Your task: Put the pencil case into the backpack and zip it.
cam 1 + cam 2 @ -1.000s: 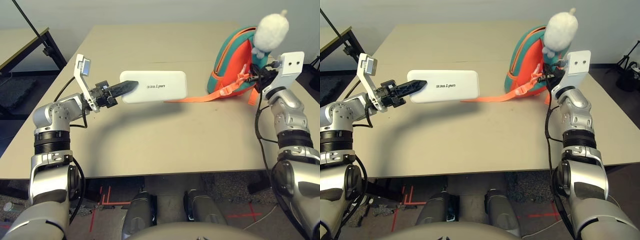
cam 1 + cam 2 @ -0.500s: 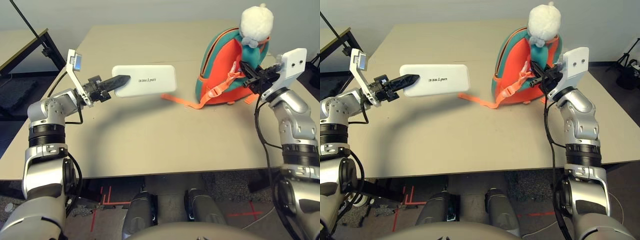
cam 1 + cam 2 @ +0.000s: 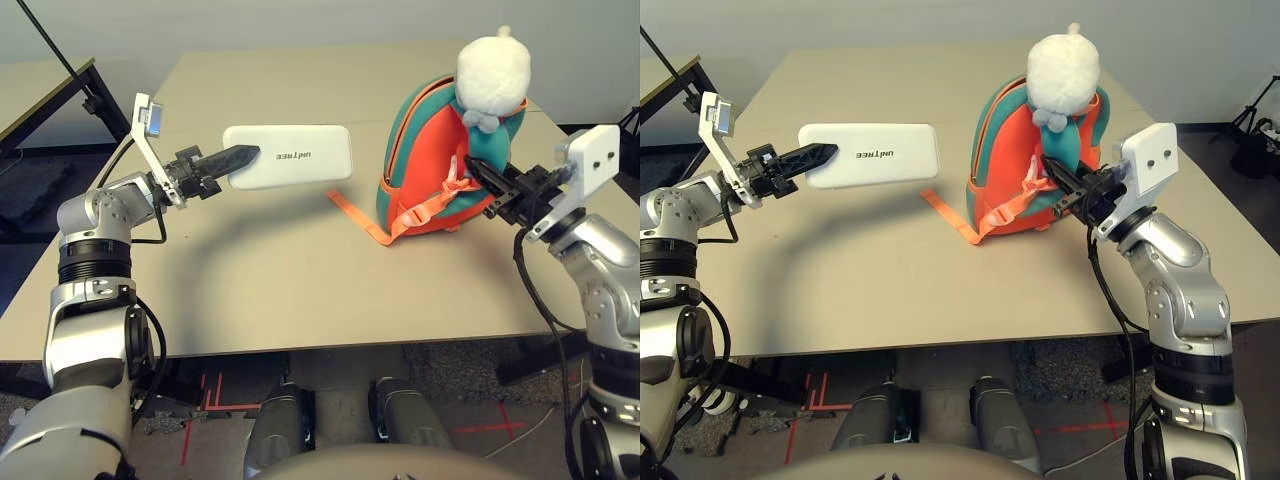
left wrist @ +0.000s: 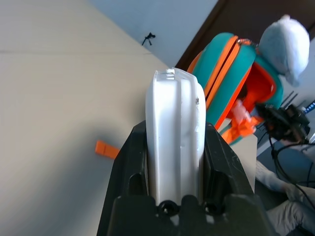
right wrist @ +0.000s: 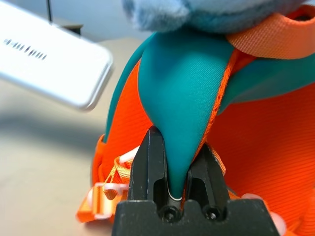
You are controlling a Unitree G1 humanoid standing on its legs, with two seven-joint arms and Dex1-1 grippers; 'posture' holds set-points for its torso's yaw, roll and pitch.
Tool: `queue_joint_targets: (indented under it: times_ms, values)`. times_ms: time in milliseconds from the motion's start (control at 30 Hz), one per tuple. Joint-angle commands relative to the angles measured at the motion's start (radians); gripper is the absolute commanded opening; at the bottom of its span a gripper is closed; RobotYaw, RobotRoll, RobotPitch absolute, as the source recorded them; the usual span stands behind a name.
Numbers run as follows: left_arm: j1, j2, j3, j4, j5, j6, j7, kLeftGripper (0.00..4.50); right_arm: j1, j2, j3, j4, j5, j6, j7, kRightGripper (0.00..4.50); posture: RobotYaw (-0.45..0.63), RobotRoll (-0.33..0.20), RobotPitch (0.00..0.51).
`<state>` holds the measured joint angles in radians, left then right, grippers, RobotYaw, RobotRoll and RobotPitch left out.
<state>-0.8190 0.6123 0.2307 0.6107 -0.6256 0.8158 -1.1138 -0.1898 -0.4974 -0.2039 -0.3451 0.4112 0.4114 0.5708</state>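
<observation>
The backpack [image 3: 425,160] stands upright on the table [image 3: 300,280], right of the middle, with its white plush head [image 3: 492,72] at the top. Its orange zipper [image 4: 231,73] runs over the top edge; whether it stands open cannot be told, and nothing can be seen inside. An orange strap [image 3: 352,215] trails from its base across the table toward the left.

The pencil case [image 3: 290,156] is not in the backpack: it hangs above the table to the left of the backpack and apart from it, tilted with its printed face toward the robot.

The left tool [image 3: 240,156] grips the pencil case by its left end. In the left wrist view the two black fingers [image 4: 224,167] press on the flat sides of the case [image 4: 176,132], spread only as wide as its thickness.

The right tool [image 3: 478,170] reaches level from the right against the side of the backpack, just below the plush head. In the right wrist view its fingers [image 5: 150,167] are nearly together, pinching a fold of teal fabric [image 5: 179,128] between them.
</observation>
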Motion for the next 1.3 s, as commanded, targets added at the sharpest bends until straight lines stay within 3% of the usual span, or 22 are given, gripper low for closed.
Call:
queue_joint_targets:
  times_ms: [33,600,900,1300]
  values:
    - [-0.034,0.004,-0.004,0.009,0.008,-0.021,-0.029,1.24,0.009,-0.005,0.027,-0.047,0.009,-0.012,0.017,0.09,-0.23,0.0,0.029]
    - [-0.187,0.105,-0.076,-0.057,0.032,-0.051,-0.21,1.24,0.068,-0.026,0.081,0.164,-0.072,-0.137,0.107,0.09,-0.2,0.0,0.024]
    - [-0.254,0.043,-0.155,-0.025,0.093,-0.139,-0.248,1.24,0.07,-0.012,0.105,0.193,-0.078,-0.163,0.101,0.09,-0.2,0.0,0.016]
    - [-0.42,-0.05,-0.267,0.234,0.282,-0.422,-0.34,1.24,0.05,-0.002,0.112,0.207,-0.094,-0.175,0.1,0.09,-0.21,0.0,0.004]
